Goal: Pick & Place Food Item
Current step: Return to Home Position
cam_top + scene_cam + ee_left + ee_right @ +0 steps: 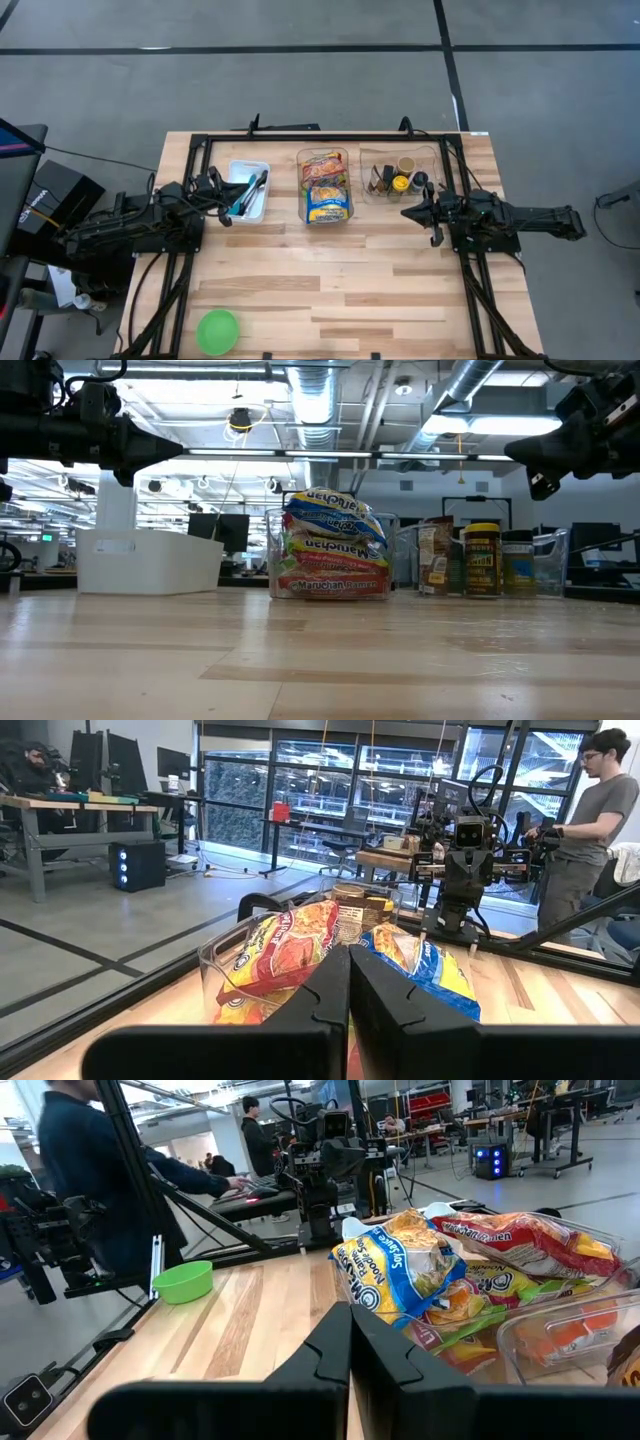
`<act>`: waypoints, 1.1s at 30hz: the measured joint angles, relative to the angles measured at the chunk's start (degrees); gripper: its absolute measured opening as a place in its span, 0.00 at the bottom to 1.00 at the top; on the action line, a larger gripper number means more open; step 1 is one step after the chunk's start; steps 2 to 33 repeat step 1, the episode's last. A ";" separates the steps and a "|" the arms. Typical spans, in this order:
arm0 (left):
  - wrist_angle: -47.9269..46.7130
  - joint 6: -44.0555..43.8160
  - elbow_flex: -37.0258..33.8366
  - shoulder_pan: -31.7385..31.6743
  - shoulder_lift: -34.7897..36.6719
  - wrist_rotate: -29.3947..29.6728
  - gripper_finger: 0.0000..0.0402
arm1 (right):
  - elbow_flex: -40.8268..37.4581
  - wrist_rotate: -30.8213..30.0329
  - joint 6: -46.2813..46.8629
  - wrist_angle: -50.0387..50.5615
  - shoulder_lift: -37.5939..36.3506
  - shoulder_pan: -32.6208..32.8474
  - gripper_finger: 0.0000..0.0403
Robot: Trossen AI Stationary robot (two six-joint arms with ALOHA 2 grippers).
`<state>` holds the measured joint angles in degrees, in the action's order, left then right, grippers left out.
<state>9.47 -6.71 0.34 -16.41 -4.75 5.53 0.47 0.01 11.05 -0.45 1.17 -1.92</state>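
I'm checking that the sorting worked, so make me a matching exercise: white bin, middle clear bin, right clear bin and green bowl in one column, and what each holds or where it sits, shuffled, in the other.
1. white bin
2. middle clear bin
3. right clear bin
4. green bowl

A. noodle packs inside
B. apart from the bins, by the opposite table edge
C. spoons inside
D. jars inside

Pairs: 1-C, 2-A, 3-D, 4-B.

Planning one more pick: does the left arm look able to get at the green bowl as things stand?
Probably yes. The green bowl sits alone on the table on that arm's side, and nothing lies between it and the left gripper, shut, raised by the white bin.
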 joint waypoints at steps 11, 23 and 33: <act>0.00 -0.01 0.00 0.00 0.00 -0.01 0.00 | 0.01 0.00 0.00 0.00 0.00 -0.01 0.00; 0.00 -0.01 0.00 0.00 0.00 -0.01 0.00 | 0.01 0.00 0.00 0.00 0.00 -0.01 0.00; 0.00 -0.01 0.00 0.00 0.00 -0.01 0.00 | 0.01 0.00 0.00 0.00 0.00 -0.01 0.00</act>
